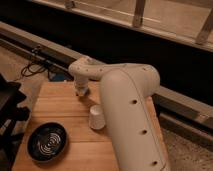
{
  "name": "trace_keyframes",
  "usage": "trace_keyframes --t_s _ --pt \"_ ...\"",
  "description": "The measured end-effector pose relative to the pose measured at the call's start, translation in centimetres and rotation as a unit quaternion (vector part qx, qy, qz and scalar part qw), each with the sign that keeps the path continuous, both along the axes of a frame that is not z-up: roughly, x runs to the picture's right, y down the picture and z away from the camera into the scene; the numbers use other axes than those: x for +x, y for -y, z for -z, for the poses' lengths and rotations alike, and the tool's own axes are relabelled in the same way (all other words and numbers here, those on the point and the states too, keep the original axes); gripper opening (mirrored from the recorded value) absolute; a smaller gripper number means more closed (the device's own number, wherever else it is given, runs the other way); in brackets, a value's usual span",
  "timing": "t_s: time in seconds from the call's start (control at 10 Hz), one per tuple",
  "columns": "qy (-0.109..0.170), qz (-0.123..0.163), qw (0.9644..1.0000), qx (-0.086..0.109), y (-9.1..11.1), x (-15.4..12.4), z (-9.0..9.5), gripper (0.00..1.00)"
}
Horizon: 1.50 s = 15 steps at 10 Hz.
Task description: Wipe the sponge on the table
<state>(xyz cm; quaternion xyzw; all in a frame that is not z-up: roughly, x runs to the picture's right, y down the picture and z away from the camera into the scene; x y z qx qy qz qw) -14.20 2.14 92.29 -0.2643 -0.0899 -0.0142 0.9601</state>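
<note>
The wooden table point(60, 107) fills the lower left of the camera view. My large white arm comes in from the lower right and bends down over the table's far edge. The gripper point(80, 91) sits low there, several centimetres above the wood. A small blue-grey patch at its tip looks like the sponge point(78, 92), mostly hidden by the gripper. I cannot tell whether it is held or only touched.
A white cup point(96, 117) stands upside down mid-table, just in front of the gripper. A round black bowl point(47, 141) sits at the front left. Dark equipment point(10, 100) stands off the left edge, and cables point(35, 65) lie on the floor behind.
</note>
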Motion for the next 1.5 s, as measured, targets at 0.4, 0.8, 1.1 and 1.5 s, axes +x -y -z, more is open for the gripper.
trace_keyframes --t_s 0.4,0.8,1.1,1.5 --pt "-0.075 -0.034 0.9962 -0.031 0.0 7.1 0.6 0.0" --pt "-0.11 -0.059 0.9918 -0.027 1.9 11.9 -0.7 0.0" --pt "-0.082 -0.058 0.9947 -0.023 2.5 10.5 -1.7 0.0" --pt "-0.004 -0.045 0.9984 -0.034 1.3 1.9 -1.7 0.0"
